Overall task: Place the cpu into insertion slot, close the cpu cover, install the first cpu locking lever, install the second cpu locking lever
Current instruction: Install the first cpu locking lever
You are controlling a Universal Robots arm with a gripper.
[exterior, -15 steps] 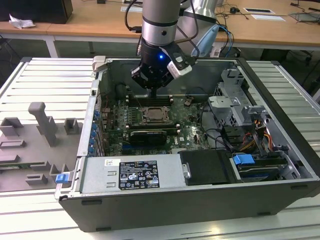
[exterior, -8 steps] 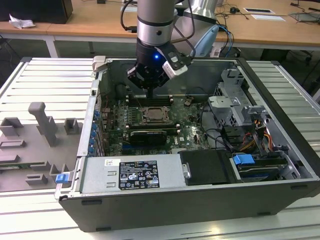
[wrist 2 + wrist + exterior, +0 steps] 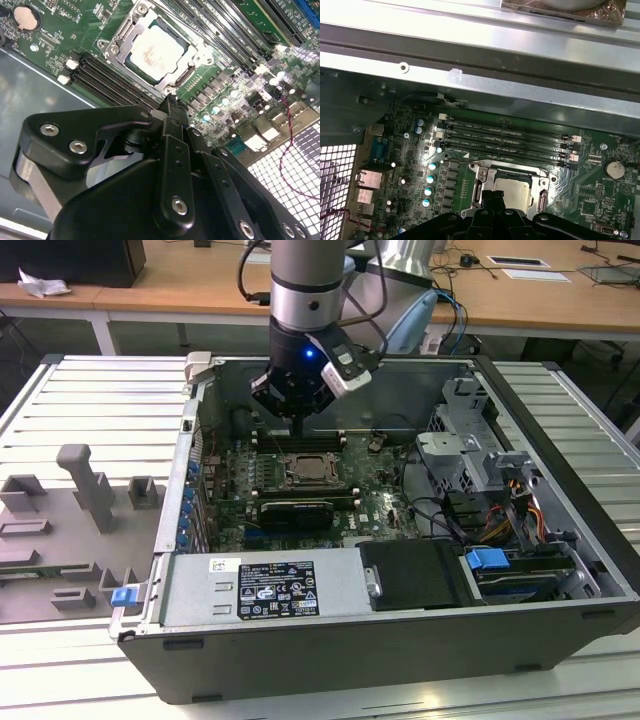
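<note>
The bench (image 3: 70, 400) carries an open computer case (image 3: 330, 660), and the arm reaches down into it. Inside the case, the green board (image 3: 385, 495) lies under the fingers (image 3: 172, 120). A long black card (image 3: 295, 512) sits just beyond the socket from them, and a grey power box (image 3: 265, 585) lies further off.

The fingers look closed together and hold nothing. Their tip hangs just beside one edge of the insertion slot (image 3: 129, 60). The cpu cover (image 3: 200, 50) lies flat over the slot, and the cpu (image 3: 159, 52) shows through its window, seated just ahead of the fingertip.

I judge the first two steps done. A thin wire lever (image 3: 465, 162) runs along the socket's far side, but I cannot tell whether either lever is latched, so that part seems left.
</note>
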